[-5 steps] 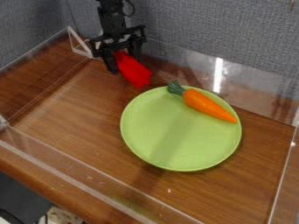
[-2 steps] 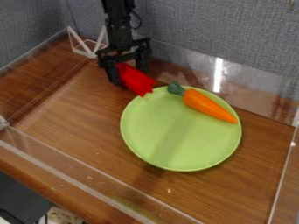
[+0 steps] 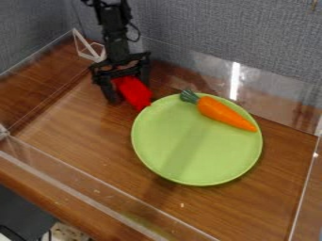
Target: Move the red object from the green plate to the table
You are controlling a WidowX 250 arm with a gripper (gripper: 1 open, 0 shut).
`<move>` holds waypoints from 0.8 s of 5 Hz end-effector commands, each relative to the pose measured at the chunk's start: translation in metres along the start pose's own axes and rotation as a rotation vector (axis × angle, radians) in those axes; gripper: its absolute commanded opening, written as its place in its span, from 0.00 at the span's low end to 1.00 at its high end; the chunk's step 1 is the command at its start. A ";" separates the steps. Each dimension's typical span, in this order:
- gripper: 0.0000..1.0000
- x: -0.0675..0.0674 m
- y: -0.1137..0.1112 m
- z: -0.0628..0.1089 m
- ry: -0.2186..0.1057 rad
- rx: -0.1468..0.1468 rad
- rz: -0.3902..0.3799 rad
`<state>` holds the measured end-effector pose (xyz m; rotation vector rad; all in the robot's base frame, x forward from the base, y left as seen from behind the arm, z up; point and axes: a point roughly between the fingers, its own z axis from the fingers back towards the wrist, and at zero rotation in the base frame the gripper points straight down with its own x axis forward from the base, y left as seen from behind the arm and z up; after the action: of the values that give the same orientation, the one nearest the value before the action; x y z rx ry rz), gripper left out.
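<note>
The red object (image 3: 136,94), a short bright red bar, lies on the brown table (image 3: 63,108) just off the upper left rim of the green plate (image 3: 189,151). My gripper (image 3: 122,79) points down over the bar's far end. Its dark fingers (image 3: 100,81) stand apart on either side of that end, open, with a small gap showing on the left. The plate lies flat in the middle of the table.
An orange carrot (image 3: 224,111) with a green top lies on the plate's upper right part. Clear acrylic walls (image 3: 88,188) edge the table at front, left and back right. A white triangular piece (image 3: 83,44) leans at the back left.
The gripper came down and toward the front left with the red bar. The bar now rests on the table beside the plate, and the fingers stand wider around it.
</note>
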<state>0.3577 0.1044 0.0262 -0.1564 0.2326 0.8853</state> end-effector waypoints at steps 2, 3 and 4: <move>1.00 -0.010 0.010 0.045 -0.051 -0.066 -0.092; 1.00 -0.012 0.006 0.046 -0.035 -0.085 -0.120; 1.00 -0.010 0.004 0.060 -0.025 -0.108 -0.116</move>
<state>0.3498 0.1025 0.0502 -0.2549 0.2641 0.7761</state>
